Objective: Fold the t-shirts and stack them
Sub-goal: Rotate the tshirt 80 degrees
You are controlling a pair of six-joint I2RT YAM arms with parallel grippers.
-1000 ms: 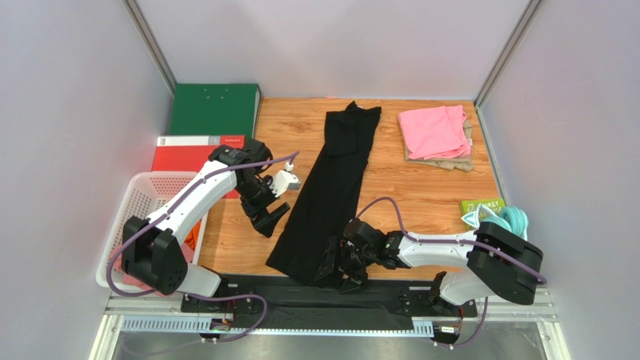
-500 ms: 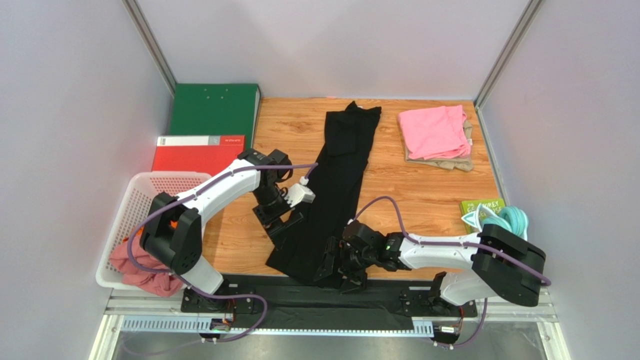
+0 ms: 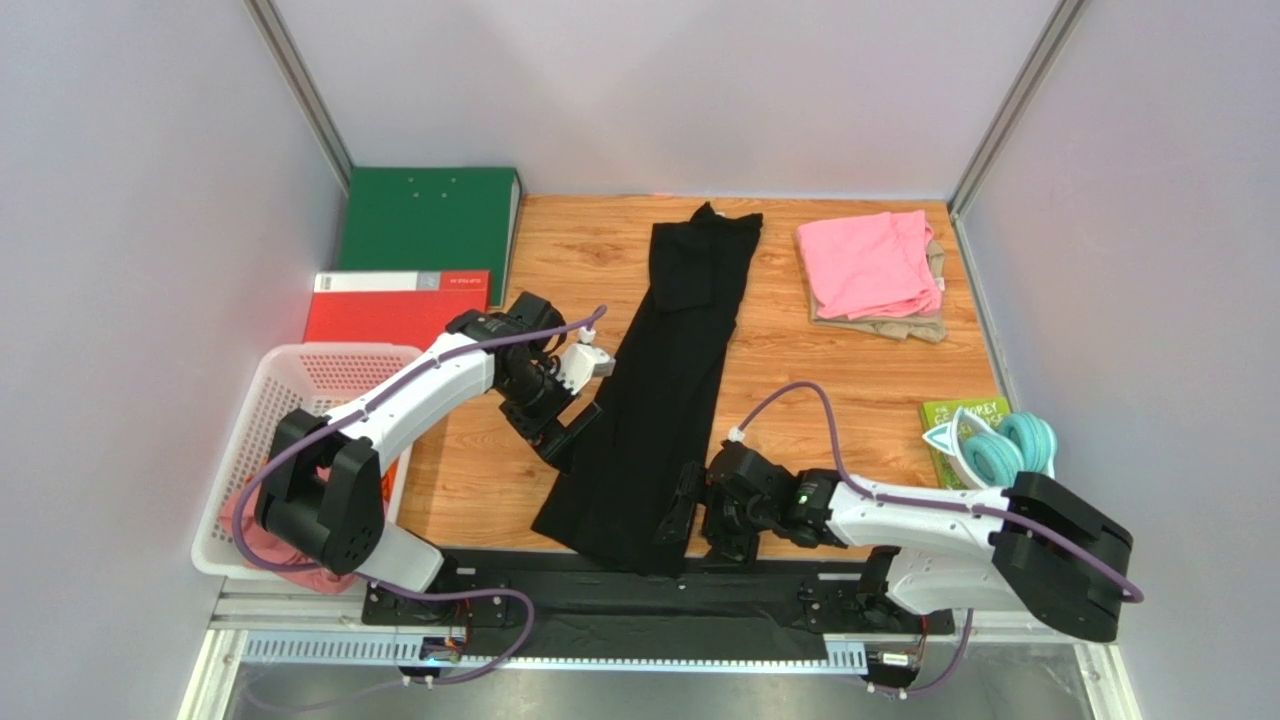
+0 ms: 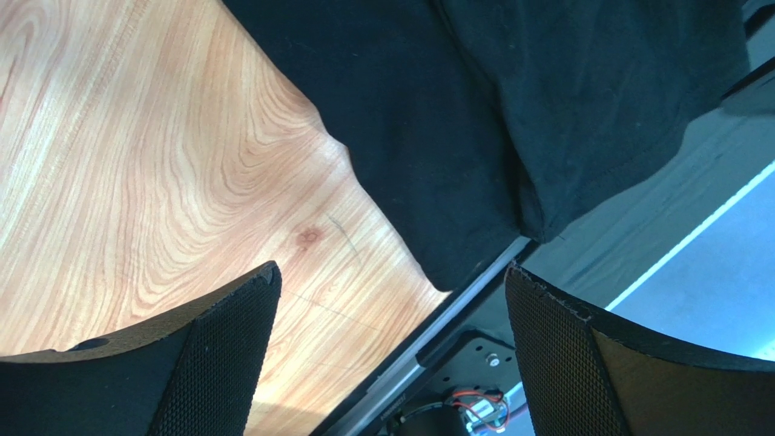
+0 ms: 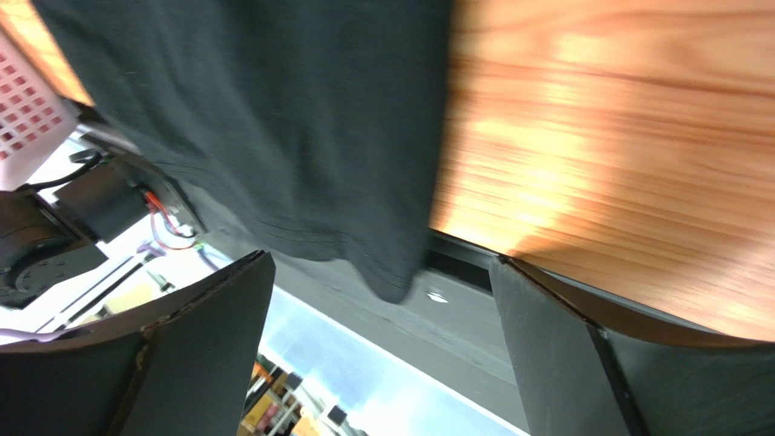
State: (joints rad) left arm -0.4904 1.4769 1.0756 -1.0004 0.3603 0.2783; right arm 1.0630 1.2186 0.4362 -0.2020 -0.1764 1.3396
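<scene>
Table (image 3: 842, 375): light wood with a wavy grain, smooth; a dark metal rail runs along the near edge.
Room: plain pale grey walls on three sides, with metal posts in the back corners.
Black shirt (image 3: 661, 390): matte soft cloth folded into a long narrow strip. It lies on the middle of the table from the back edge to the near edge, where its hem hangs over the rail.
Pink shirt (image 3: 869, 263): folded to a rough square at back right, lying on a beige shirt (image 3: 909, 323).
Basket (image 3: 286, 390): white plastic lattice, on the table at front left; rose cloth (image 3: 238, 522) inside.
Binders: green binder (image 3: 428, 218) and red binder (image 3: 383, 300), flat and rectangular, at back left.
Teal bundle (image 3: 1014, 443): coiled, on a green card (image 3: 962, 416) at right.
Left gripper (image 3: 564, 435): above bare wood just beside the strip's left edge. Textured black fingers (image 4: 227, 363) spread wide, holding nothing.
Right gripper (image 3: 684, 518): low at the strip's near right corner, jaws wide apart and holding nothing. The wrist view is blurred.
</scene>
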